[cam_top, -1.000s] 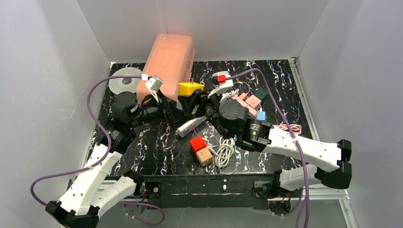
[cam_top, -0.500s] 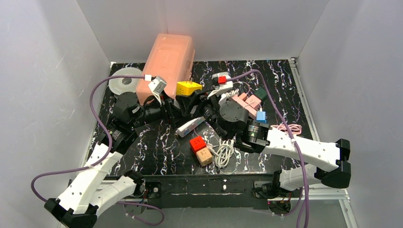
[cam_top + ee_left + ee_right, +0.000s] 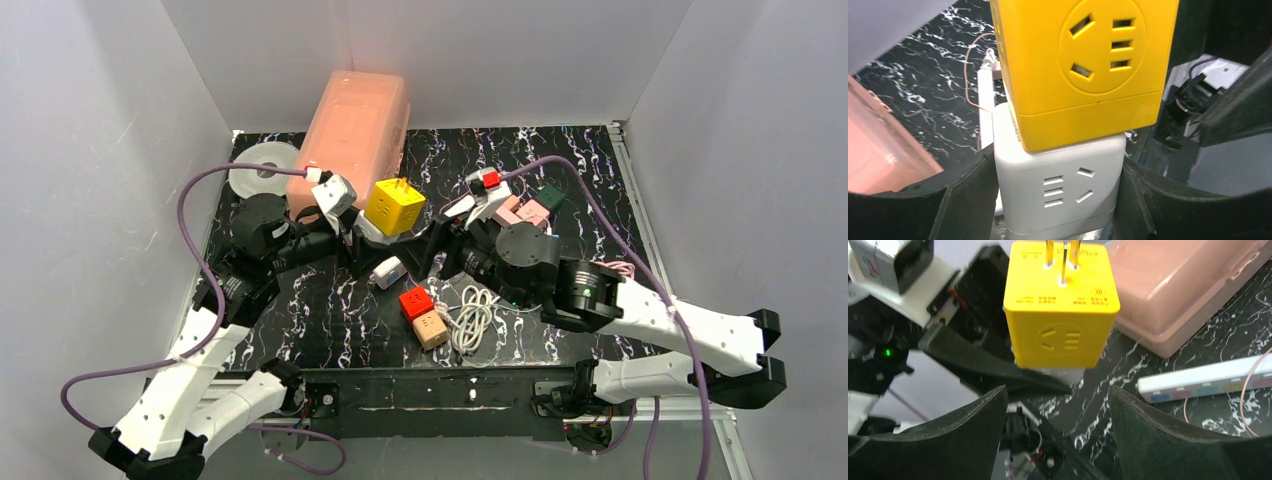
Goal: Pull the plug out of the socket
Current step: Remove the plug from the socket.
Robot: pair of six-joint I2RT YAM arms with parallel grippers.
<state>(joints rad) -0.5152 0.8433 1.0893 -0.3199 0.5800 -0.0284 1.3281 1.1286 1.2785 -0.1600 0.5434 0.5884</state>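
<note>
Top external: yellow cube [image 3: 394, 206] sits raised mid-table, just above the left gripper [image 3: 370, 234]. Left wrist: that gripper clamps the white cube [image 3: 1060, 185], which the yellow cube is stacked on. Right wrist: right gripper [image 3: 1056, 390] gapes wide and empty, just short of the yellow cube.

Pink box [image 3: 355, 125]; white roll [image 3: 262, 170]; red cube [image 3: 415, 301]

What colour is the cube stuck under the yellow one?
White: the lower cube shows best in the left wrist view.
</note>
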